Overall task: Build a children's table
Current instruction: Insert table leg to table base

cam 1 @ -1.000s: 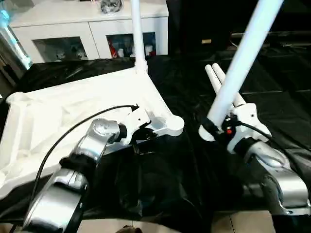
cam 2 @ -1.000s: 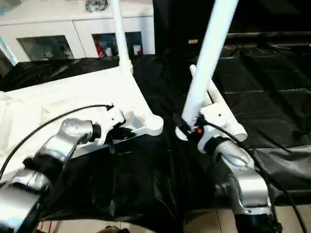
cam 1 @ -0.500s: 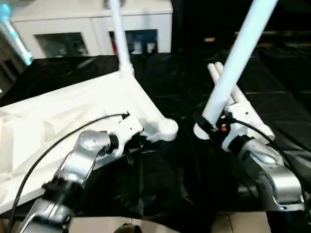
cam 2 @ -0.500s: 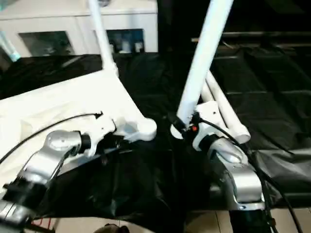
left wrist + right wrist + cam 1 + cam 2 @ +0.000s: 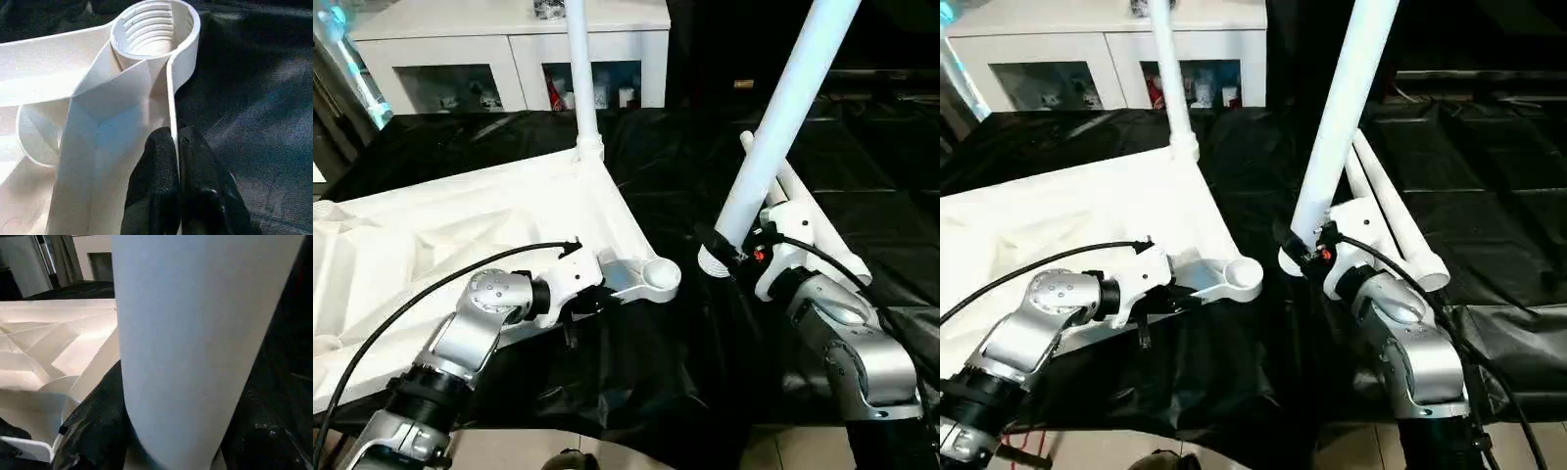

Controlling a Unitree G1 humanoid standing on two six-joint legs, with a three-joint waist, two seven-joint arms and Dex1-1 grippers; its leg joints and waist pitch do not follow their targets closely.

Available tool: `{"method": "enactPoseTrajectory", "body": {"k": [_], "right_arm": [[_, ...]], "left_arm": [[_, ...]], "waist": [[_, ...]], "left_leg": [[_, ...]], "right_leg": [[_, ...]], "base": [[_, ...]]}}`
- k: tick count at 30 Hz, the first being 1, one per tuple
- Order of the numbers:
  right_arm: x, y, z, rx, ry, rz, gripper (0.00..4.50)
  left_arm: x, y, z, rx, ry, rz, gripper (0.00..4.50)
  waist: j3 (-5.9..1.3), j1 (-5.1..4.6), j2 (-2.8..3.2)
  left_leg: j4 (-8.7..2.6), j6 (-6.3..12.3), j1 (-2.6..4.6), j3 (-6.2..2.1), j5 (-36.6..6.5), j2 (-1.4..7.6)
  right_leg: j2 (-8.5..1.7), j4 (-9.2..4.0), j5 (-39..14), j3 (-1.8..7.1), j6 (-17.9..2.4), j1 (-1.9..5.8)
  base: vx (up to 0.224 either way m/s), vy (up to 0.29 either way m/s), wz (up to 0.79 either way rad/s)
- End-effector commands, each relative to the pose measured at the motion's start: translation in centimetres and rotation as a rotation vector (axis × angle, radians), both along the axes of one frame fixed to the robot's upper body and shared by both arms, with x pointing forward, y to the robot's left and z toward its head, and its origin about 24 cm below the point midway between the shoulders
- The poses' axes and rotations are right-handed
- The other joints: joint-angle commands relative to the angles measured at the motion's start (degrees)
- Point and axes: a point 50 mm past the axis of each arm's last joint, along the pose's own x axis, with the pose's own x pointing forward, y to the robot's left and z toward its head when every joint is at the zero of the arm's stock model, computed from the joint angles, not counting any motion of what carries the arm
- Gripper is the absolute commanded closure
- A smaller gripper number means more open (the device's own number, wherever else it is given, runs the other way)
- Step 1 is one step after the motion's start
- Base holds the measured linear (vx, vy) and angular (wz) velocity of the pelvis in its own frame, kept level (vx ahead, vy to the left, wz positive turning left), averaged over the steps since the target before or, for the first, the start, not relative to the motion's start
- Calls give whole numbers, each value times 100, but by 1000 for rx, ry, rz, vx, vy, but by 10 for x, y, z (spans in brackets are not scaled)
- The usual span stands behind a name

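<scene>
White plastic across both eye views: tabletop lying underside up on black sheeting, one leg already upright in the far corner. Near corner socket empty, mouth facing up. Left gripper clenched on the tabletop's near rim just beside that socket. Right gripper clamped around the thick end of a second leg, long axis steeply tilted, rising up and away to the right. Thick end hanging just to the right of the socket, apart from it, roughly level with its mouth. Two spare legs flat on the sheeting behind the right wrist. White glass-door cabinet at the back.

Left wrist view: black fingers pinched shut on the thin rim wall, threaded socket straight ahead, close.

Right wrist view: held leg close against the camera, ribbed underside beyond.

Judged next: leg's end across to the left over the socket, axis brought upright; right arm the carrier, left the steadier.
</scene>
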Motion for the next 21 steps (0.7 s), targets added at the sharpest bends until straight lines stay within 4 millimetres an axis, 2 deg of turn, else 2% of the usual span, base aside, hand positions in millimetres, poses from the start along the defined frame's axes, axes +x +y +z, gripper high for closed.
{"method": "enactPoseTrajectory", "body": {"k": [1, 2, 3, 4, 5, 6, 8, 9, 10, 12, 13, 14, 15, 17, 18, 19, 21], "right_arm": [[-1, 3, 3, 9, -8, 12, 256], [-1, 3, 3, 9, -8, 12, 256], [-1, 3, 3, 10, -9, 11, 256], [0, 3, 3, 12, -11, 10, 256], [0, 4, 4, 12, -12, 10, 256], [1, 4, 5, 14, -16, 11, 256], [1, 4, 5, 16, -18, 11, 256], [2, 5, 7, 24, -24, 12, 256], [3, 5, 8, 33, -26, 11, 256], [3, 3, 10, 56, -23, 8, 256], [4, 0, 12, 92, -16, 4, 256], [4, -3, 13, 112, -9, 2, 256], [5, -5, 14, 126, -3, 3, 256], [7, -8, 16, 144, 5, 15, 256], [7, -8, 16, 146, 10, 25, 256], [7, -9, 16, 150, 22, 48, 256], [8, -8, 15, 162, 56, 102, 256]], "left_arm": [[9, -7, 20, -39, -93, -17, 393], [9, -6, 20, -39, -93, -17, 393], [10, -6, 19, -37, -87, -4, 386], [10, -5, 18, -28, -67, 12, 369], [10, -4, 18, -24, -62, 14, 355], [10, -4, 18, -26, -60, 15, 355], [10, -4, 18, -28, -60, 15, 355], [10, -2, 18, -26, -50, 16, 355], [10, -1, 17, -24, -44, 17, 355], [10, 1, 16, -20, -32, 14, 355], [10, 3, 16, -7, -22, 11, 355], [9, 4, 16, -1, -15, 6, 355], [9, 5, 16, 0, -12, 3, 355], [10, 5, 18, -19, -4, 10, 370], [10, 6, 18, -19, -5, 11, 370], [10, 6, 18, -13, -8, 11, 370], [10, 7, 16, 18, -10, 3, 384]], "waist": [[-422, -27, -74], [-422, -24, -73], [-422, -14, -38], [-418, -12, 36], [-415, -44, -34], [-421, -43, 12], [-421, -64, -14], [-428, -62, 78], [-418, -93, 33], [-423, -106, 26], [-424, -120, -18], [-432, -113, 8], [-432, -111, -88], [-428, -107, -49], [-429, -112, -60], [-428, -126, -163], [-438, -92, -106]], "left_leg": [[-375, 240, 257, -177, -859, 343], [-377, 233, 257, -180, -881, 345], [-380, 197, 274, -182, -944, 352], [-388, 136, 273, -197, -1018, 350], [-401, 103, 258, -194, -1055, 346], [-399, 99, 254, -201, -1062, 338], [-396, 98, 261, -191, -1110, 336], [-392, 73, 261, -205, -1140, 328], [-408, 44, 250, -204, -1224, 328], [-403, 63, 249, -204, -1247, 323], [-403, 98, 254, -195, -1256, 325], [-396, 115, 258, -204, -1227, 326], [-389, 183, 247, -196, -1112, 333], [-389, 201, 265, -187, -1069, 339], [-390, 187, 263, -184, -1045, 337], [-388, 219, 254, -168, -1013, 339], [-368, 278, 262, -173, -913, 336]], "right_leg": [[-376, -407, -132, 212, -1271, 144], [-378, -409, -161, 211, -1269, 142], [-383, -416, -220, 213, -1276, 132], [-387, -409, -264, 210, -1274, 136], [-365, -412, -218, 208, -1268, 148], [-375, -405, -197, 208, -1275, 153], [-368, -422, -207, 211, -1281, 147], [-379, -411, -223, 210, -1289, 152], [-366, -430, -242, 204, -1287, 158], [-375, -429, -243, 208, -1314, 162], [-370, -441, -274, 208, -1327, 160], [-381, -425, -272, 209, -1341, 166], [-384, -415, -282, 210, -1361, 176], [-379, -424, -381, 204, -1355, 143], [-365, -422, -365, 202, -1343, 144], [-362, -429, -324, 207, -1348, 150], [-387, -417, -284, 205, -1354, 153]], "base": [[0, 0, 0], [0, 0, 0], [0, 0, 0], [0, 0, 0], [0, 0, 0], [0, 0, 0], [0, 0, 0], [0, 0, 0], [0, 0, 0], [0, 0, 0], [0, 0, 0], [0, 0, 0], [0, 0, 0], [0, 0, 0], [0, 0, 0], [0, 0, 0], [0, 0, 0]]}}
